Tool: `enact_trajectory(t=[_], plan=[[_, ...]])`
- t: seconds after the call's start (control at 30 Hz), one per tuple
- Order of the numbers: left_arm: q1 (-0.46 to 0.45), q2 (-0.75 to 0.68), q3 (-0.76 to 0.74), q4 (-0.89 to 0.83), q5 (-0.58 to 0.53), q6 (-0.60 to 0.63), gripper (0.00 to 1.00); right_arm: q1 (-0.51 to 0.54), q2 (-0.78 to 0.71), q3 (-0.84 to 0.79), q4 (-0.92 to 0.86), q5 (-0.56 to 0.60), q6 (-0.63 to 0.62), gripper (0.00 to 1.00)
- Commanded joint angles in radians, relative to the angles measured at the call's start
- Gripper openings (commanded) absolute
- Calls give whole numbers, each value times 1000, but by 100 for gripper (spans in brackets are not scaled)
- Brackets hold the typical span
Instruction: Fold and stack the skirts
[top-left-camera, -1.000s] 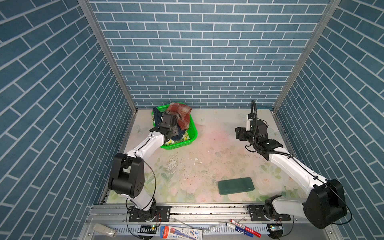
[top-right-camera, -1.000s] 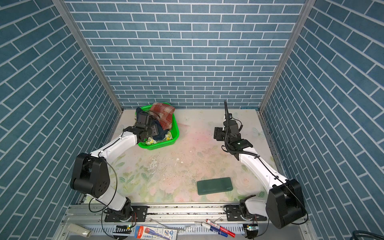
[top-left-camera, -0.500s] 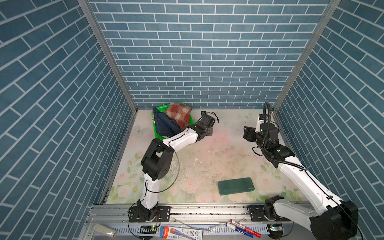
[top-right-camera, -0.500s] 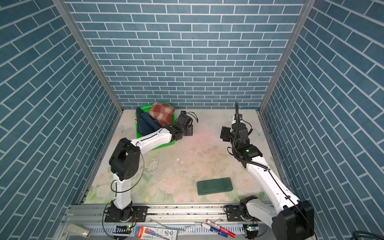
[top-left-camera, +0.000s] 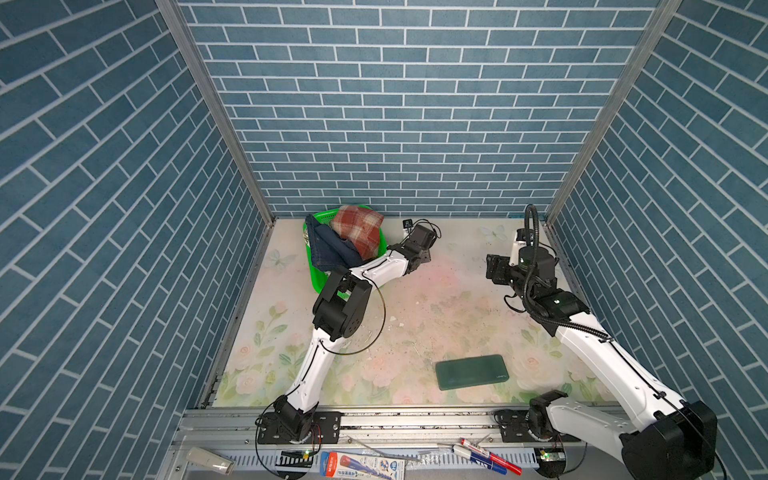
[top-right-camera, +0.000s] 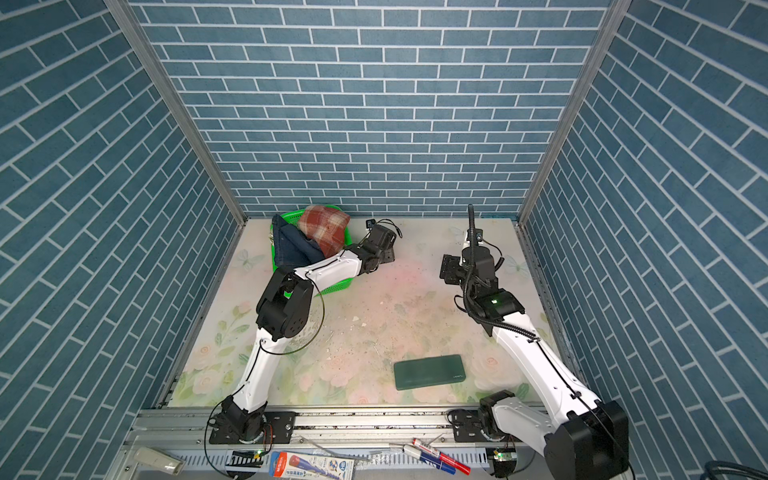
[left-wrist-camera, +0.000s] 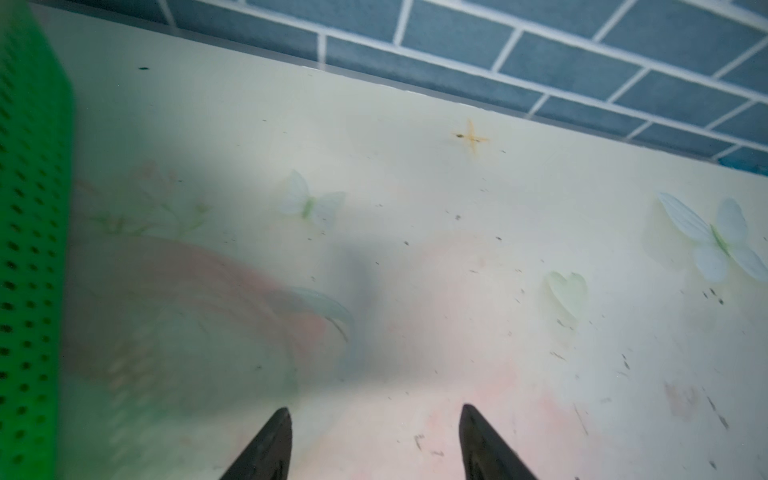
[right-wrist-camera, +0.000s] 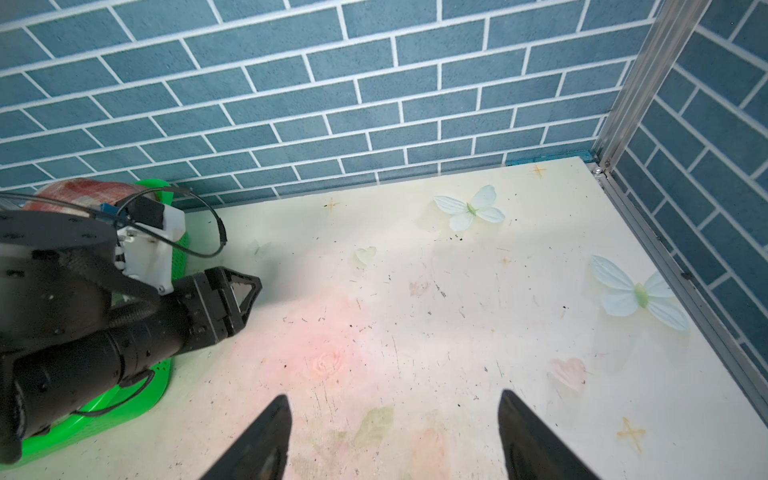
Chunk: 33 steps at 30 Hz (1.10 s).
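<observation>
A rust-red plaid skirt (top-left-camera: 359, 226) (top-right-camera: 326, 226) lies bunched on top of the green basket (top-left-camera: 318, 274) at the back left. A dark blue denim skirt (top-left-camera: 328, 249) (top-right-camera: 295, 247) drapes beside it over the basket's left side. My left gripper (top-left-camera: 428, 249) (left-wrist-camera: 376, 409) hovers low over the bare table just right of the basket, open and empty. The right wrist view shows the left gripper (right-wrist-camera: 245, 291) in front of the plaid skirt (right-wrist-camera: 79, 191). My right gripper (top-left-camera: 492, 268) (right-wrist-camera: 395, 395) hangs open and empty over the back right of the table.
A flat dark green slab (top-left-camera: 471, 371) (top-right-camera: 429, 371) lies near the front edge, right of centre. The basket's mesh wall (left-wrist-camera: 29, 249) is close beside my left fingers. Brick walls close in three sides. Markers (top-left-camera: 486, 457) and a box lie on the front rail.
My left gripper has left the basket and swung right, over the table beside it. The denim skirt now hangs over the basket's left side. The right gripper has barely moved.
</observation>
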Motion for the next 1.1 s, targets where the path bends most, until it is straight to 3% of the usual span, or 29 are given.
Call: enact_trajectory(t=[0.0, 0.5, 0.7, 0.87, 1.07], plan=[[67, -19, -29, -17, -31, -55, 64, 10, 1, -23, -11, 1, -23, 77], [275, -199, -318, 27, -20, -8, 64, 36, 50, -35, 35, -16, -17, 77], [336, -228, -343, 13, -18, 1, 65, 42, 57, -31, 33, -16, -18, 77], [326, -255, -365, 41, 64, 33, 67, 42, 70, -28, 37, -9, -17, 77], [179, -322, -466, 98, 210, 98, 68, 41, 99, -13, 22, 24, -8, 77]])
